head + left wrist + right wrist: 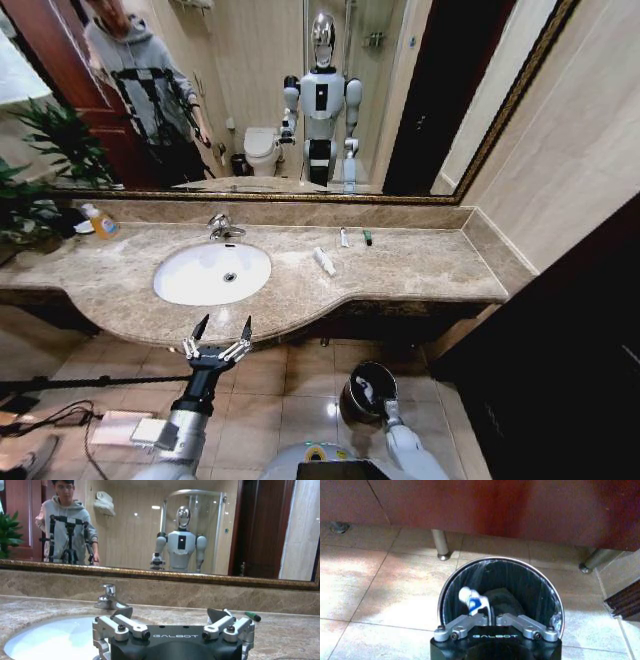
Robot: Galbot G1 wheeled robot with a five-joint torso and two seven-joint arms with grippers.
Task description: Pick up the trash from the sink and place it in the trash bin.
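The white oval sink sits in the beige marble counter. Its basin looks bare. Three pieces of trash lie on the counter to its right: a white tube, a small white item and a dark green one. My left gripper hangs open in front of the counter edge, level with the basin. Low over the floor, my right gripper is inside the mouth of the dark round trash bin, shut on a white tube with blue marks.
A chrome faucet stands behind the basin, and an orange-liquid bottle beside a plant at the counter's left end. A mirror spans the wall. Metal cabinet legs stand behind the bin. Cables lie on the floor to the left.
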